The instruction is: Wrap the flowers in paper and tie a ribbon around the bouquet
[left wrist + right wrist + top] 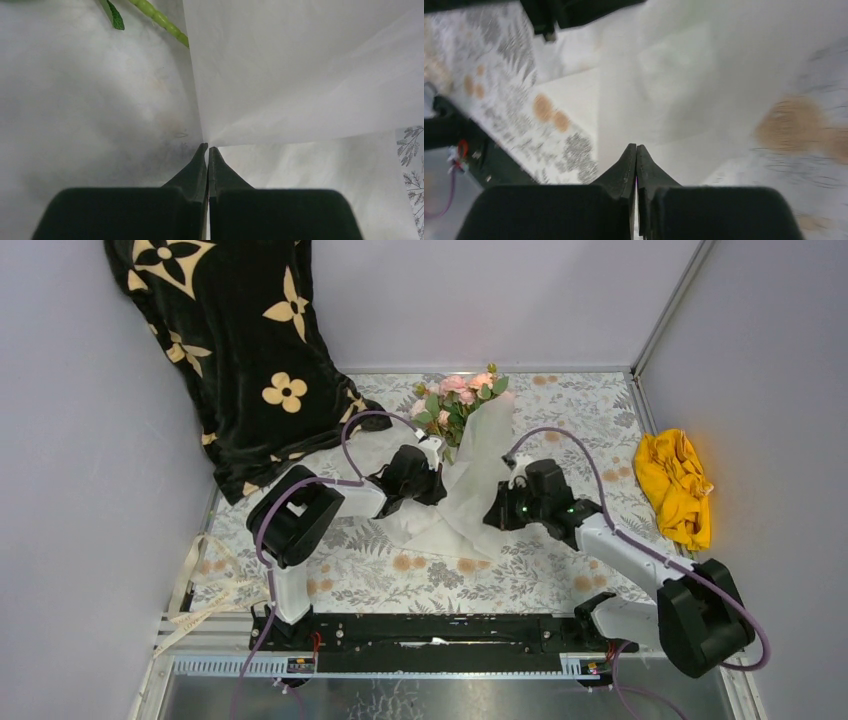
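1. Top view: we see the flowers (462, 390) at the far middle of the counter (560, 560), with their blooms toward the back wall. Their stems are covered by the paper (470, 490), which is folded over them and spreads toward the arms. The left end effector (437, 480) sits on the paper's left side, and the right end effector (497, 512) is at its right edge. The ribbon (186, 585) lies along the counter's left edge, well apart from the paper. A black cloth (230, 350) hangs at the far left, and a yellow cloth (675, 485) lies at the right.
2. Left wrist view: the end effector is clenched, its tips touching the spot where a paper fold comes to a point. We cannot tell whether a layer is pinched. A green stem (160, 19) lies at the top left.
3. Right wrist view: the picture is blurred. The end effector is clenched over the paper, and we cannot tell whether it holds anything.
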Available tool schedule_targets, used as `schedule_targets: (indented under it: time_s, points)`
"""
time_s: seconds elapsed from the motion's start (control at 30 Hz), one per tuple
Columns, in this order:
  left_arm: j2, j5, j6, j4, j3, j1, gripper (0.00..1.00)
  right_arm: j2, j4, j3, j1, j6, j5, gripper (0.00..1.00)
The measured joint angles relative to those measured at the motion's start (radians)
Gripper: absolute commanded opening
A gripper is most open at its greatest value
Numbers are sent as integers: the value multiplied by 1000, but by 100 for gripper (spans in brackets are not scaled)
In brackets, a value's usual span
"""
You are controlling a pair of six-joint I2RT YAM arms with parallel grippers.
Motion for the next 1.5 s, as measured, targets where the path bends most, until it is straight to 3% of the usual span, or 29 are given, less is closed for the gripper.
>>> schedule_targets:
  time_s: [0.17,0.4,0.5,0.53,0.67,0.87,1.0,1.13,1.3,1.5]
  points:
    - [0,-5,-3,0,0,0,0,117,101,-54,92,84,-107,0]
    - [0,-7,-2,0,0,9,2,240,183,-117,129,137,-150,0]
    - [-5,-8,-2,-14,4,11,43,273,215,-123,130,154,-149,0]
    - [-8,-5,-2,-32,13,12,52,281,229,-123,130,160,-150,0]
    - [-38,-3,11,-226,119,20,68,300,246,-111,131,175,-141,0]
    - [-139,-27,-13,-630,354,132,70,301,219,-86,133,185,-80,0]
    - [-168,-51,-54,-902,464,352,67,293,212,-86,135,185,-58,0]
    - [-198,-58,-103,-1001,315,496,79,293,201,-79,135,184,-51,0]
    - [-269,44,-203,-1018,89,478,89,293,176,-63,135,179,-21,0]
    - [-317,161,-326,-909,-71,473,90,288,170,-60,135,180,-2,0]
